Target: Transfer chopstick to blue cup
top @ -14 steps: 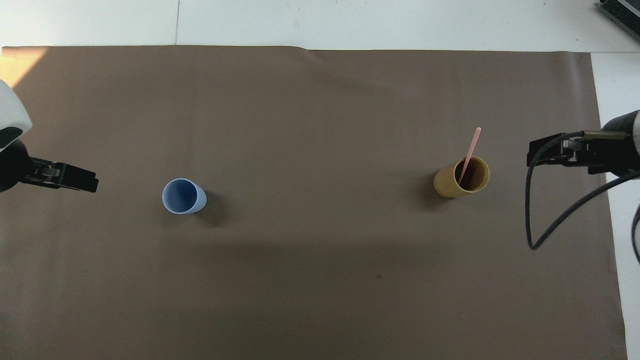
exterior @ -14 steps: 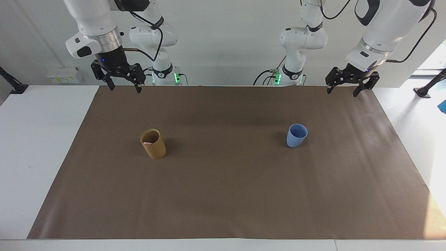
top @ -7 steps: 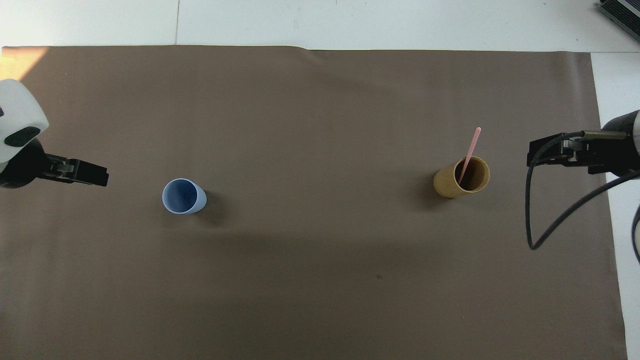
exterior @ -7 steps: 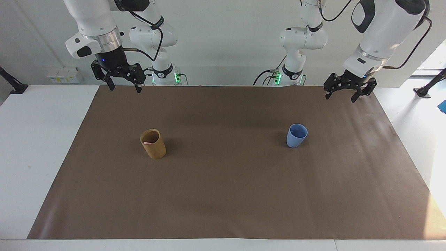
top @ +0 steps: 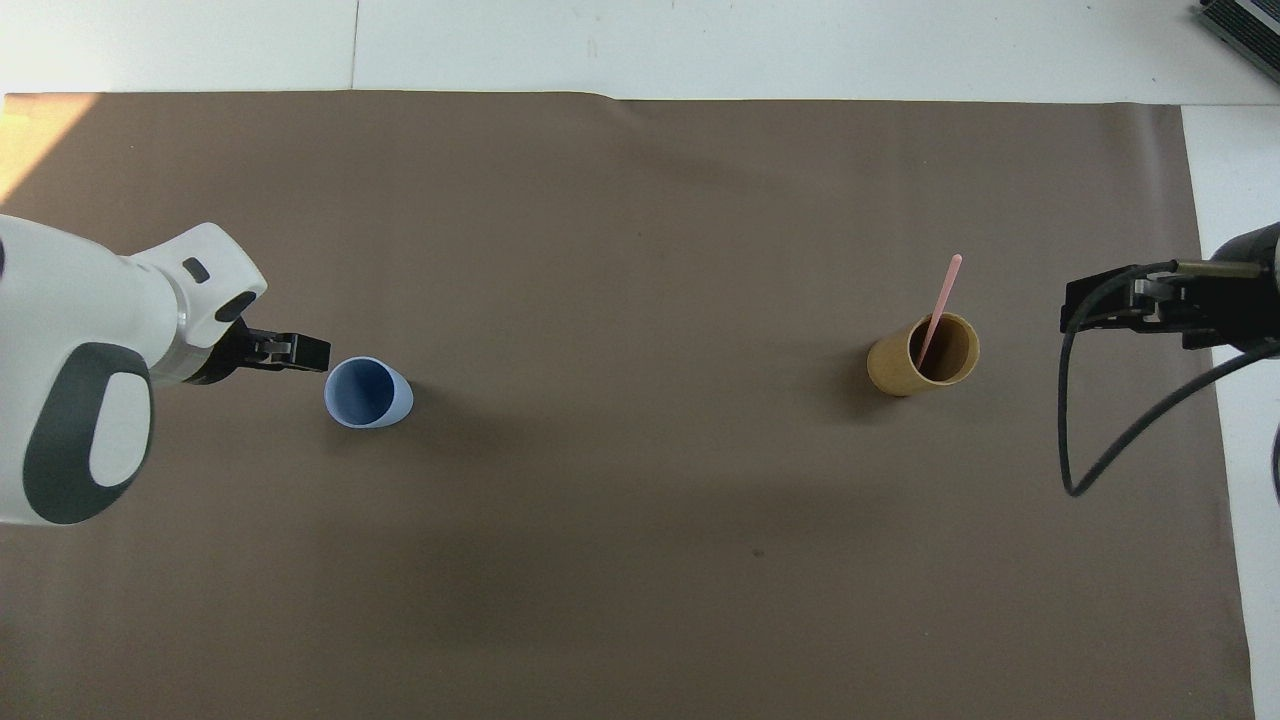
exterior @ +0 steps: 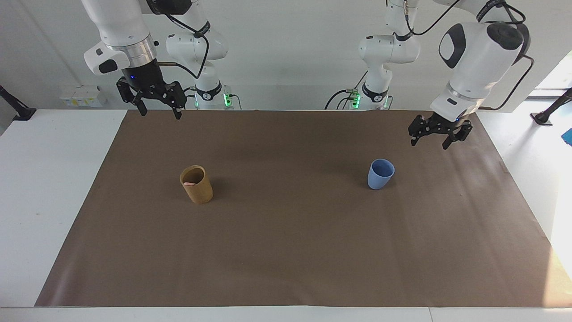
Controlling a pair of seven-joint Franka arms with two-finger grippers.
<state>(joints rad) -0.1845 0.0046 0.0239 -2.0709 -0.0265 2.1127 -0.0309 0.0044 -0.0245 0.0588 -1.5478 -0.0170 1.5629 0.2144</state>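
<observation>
The left gripper (exterior: pixel 434 140) has neared the blue cup (exterior: pixel 380 174), jaws open like the waiting right gripper's (exterior: pixel 158 108).

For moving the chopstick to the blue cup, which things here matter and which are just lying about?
Part of the job:
- chopstick, standing in the tan cup
- blue cup, empty
- left end effector, open, up beside the blue cup
- right end effector, open, waiting

Not part of it:
- tan cup, only the chopstick's present holder
- brown mat

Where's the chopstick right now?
The chopstick stands tilted in the tan cup toward the right arm's end of the brown mat, its top leaning away from the robots.
</observation>
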